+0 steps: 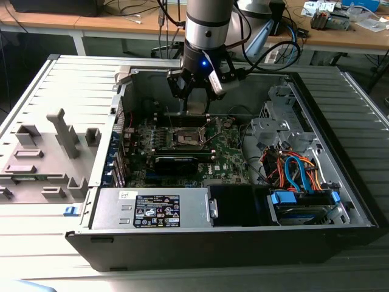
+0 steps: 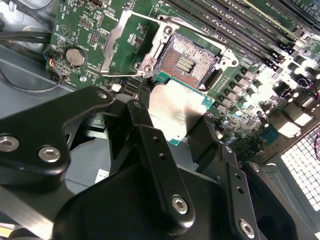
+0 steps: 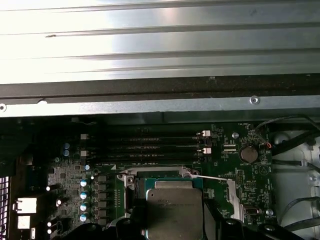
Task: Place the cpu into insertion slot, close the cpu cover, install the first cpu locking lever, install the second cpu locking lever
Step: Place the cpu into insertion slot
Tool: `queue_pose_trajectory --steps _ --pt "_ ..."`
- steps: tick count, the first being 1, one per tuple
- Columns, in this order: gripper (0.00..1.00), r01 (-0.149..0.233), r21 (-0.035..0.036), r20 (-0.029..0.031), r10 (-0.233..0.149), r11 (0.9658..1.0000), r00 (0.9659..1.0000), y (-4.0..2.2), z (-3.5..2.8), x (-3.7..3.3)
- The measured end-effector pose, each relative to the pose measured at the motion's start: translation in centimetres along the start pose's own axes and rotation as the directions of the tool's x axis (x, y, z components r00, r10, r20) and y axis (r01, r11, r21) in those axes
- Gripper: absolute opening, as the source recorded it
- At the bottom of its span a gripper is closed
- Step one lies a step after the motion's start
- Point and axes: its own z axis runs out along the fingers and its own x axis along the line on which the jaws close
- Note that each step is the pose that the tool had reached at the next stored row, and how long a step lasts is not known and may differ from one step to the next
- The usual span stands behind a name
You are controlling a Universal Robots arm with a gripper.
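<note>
The cpu cover (image 2: 113,44) stands swung open on the motherboard (image 2: 85,20). My gripper (image 2: 172,112) is clamped on the cpu (image 2: 177,107), holding it above the board, over one rim of the bare insertion slot (image 2: 192,62).

This is looking like a robotics lab or electronics workshop: an opened computer case (image 1: 213,246) is lying on a ribbed grey bench (image 1: 358,103), a robot arm (image 1: 208,30) is hanging over it, and wooden benches (image 1: 73,24) behind are carrying loose cables (image 1: 137,9) and what may be electronic parts (image 1: 331,18).
</note>
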Motion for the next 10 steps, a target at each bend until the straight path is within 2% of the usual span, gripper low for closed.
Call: queue_pose_trajectory --steps 10 --pt "0.55 0.0 0.0 0.0 0.0 1.0 1.0 -0.19 0.13 -0.01"
